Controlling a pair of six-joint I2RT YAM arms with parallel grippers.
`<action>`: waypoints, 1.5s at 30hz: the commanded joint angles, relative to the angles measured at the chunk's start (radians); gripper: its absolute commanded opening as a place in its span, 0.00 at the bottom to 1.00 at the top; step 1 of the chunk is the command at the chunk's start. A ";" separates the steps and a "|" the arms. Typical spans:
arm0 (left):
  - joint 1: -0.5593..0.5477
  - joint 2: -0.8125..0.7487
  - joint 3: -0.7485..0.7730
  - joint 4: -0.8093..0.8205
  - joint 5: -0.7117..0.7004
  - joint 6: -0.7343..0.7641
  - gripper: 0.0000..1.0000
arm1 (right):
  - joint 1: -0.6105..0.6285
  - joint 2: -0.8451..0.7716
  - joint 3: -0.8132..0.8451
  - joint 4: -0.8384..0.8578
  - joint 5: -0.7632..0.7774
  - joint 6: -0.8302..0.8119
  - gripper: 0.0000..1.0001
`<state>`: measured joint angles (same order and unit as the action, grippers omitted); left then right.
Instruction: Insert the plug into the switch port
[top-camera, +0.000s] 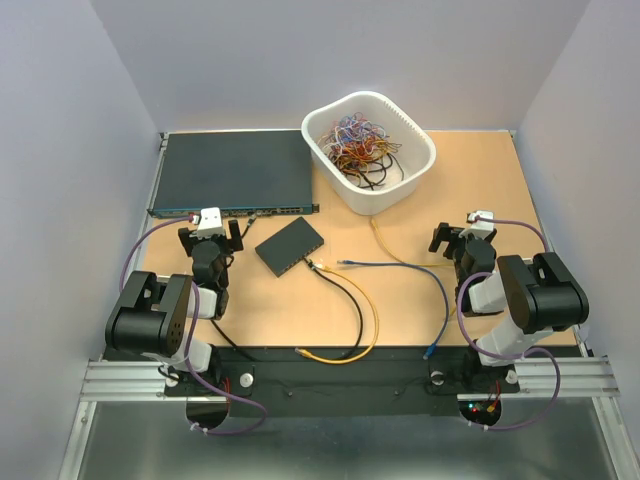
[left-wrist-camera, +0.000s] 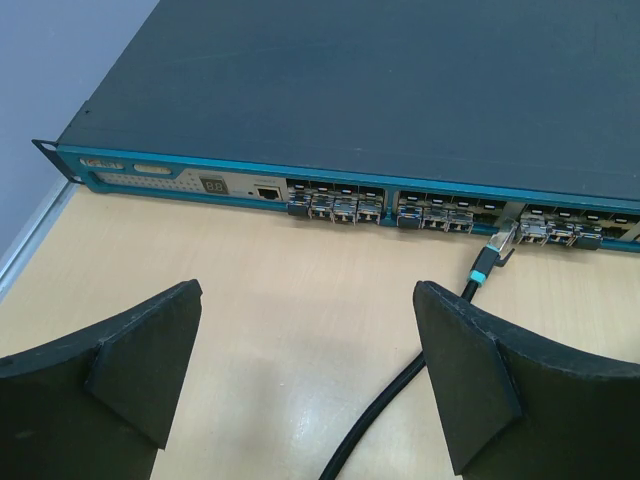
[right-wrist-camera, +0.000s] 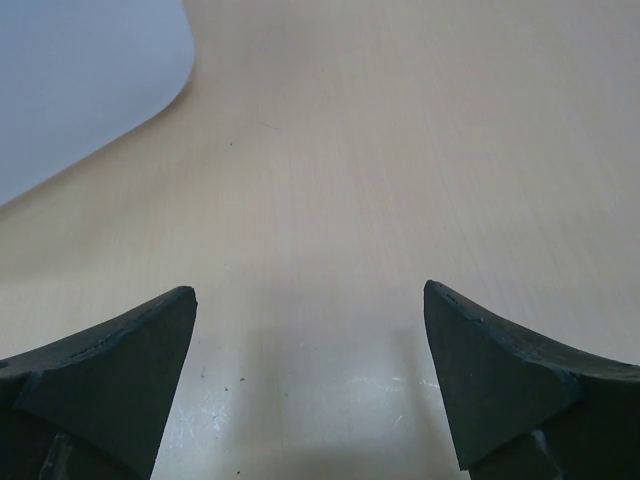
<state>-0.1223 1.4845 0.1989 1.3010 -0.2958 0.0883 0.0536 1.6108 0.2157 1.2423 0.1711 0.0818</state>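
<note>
Lavender walls (top-camera: 60, 150) close in a pale wooden desk (top-camera: 500, 190). Mid-desk, slightly left of centre, sits the small black switch (top-camera: 290, 245). Its switch port row (top-camera: 298, 260) faces the near right corner, with a black cable (top-camera: 350, 300) plugged in and a yellow cable's plug loose just short of the ports; single sockets are too small to tell apart.

Just beside that edge lies the free plug (top-camera: 343, 262) of the blue cable (top-camera: 440, 290), probably the one to insert. It should be light: hard shell, fragile latch tab, limp springy lead. Pinch the shell's flat sides just behind the tip, leaving the tab free. The switch may slide under a push.

The left gripper (left-wrist-camera: 308, 290) and the right gripper (right-wrist-camera: 310, 292) both gape wide, holding nothing.

At the far left corner, the rack unit (left-wrist-camera: 350, 80) carries a digit display (left-wrist-camera: 212, 186) and a pale label plate (left-wrist-camera: 150, 170), neither legible. No brand can be read.
</note>
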 joint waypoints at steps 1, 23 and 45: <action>0.006 -0.021 0.020 0.300 -0.005 0.007 0.99 | -0.001 -0.014 0.013 0.068 -0.001 -0.010 1.00; 0.006 -0.021 0.022 0.299 -0.005 0.007 0.99 | 0.000 -0.435 0.328 -0.562 -0.091 0.102 1.00; 0.009 -0.021 0.025 0.293 -0.002 0.004 0.99 | 0.343 -0.457 0.540 -1.107 -0.508 0.265 0.93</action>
<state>-0.1215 1.4845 0.1989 1.3010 -0.2943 0.0883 0.2283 1.1900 0.6525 0.3389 -0.5217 0.5385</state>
